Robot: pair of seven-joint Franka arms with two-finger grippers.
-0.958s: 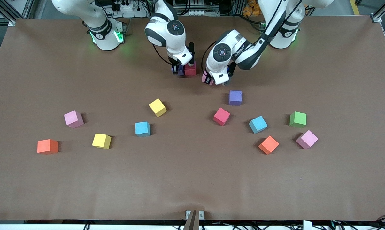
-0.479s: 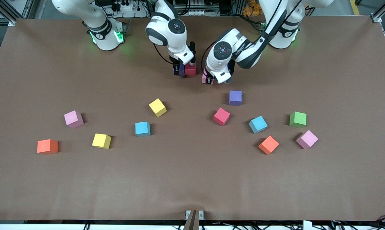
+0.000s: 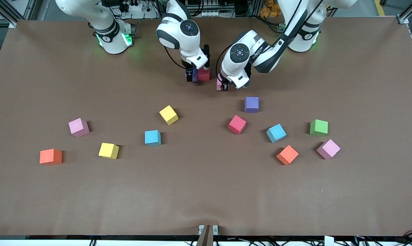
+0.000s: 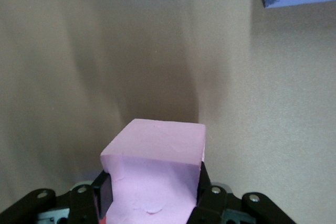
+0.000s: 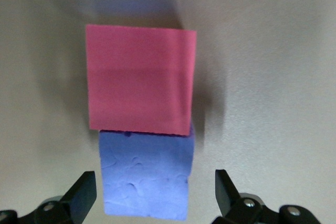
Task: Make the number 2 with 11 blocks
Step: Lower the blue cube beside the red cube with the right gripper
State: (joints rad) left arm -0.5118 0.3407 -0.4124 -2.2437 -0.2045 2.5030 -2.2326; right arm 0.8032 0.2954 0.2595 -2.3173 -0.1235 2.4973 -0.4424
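Big brown table (image 3: 206, 191), loose blocks scattered across the middle. Right gripper (image 3: 192, 76) low near the robots' bases w/ fingers (image 5: 79, 195) spread wide, straddling a purple block (image 5: 146, 179) w/o touching it; a red block (image 5: 140, 78) sits flush against that one. Left gripper (image 3: 224, 85) just beside, toward the left arm's end, clamped on a pink block (image 4: 153, 174), apart from the pair.

A purple block (image 5: 146, 174) and a red block (image 5: 140, 85) lie touching at upper centre of the front view. A pink block (image 4: 153, 174) is gripped just beside them. The remaining blocks (image 3: 169, 114) lie scattered, separate, across mid-frame.
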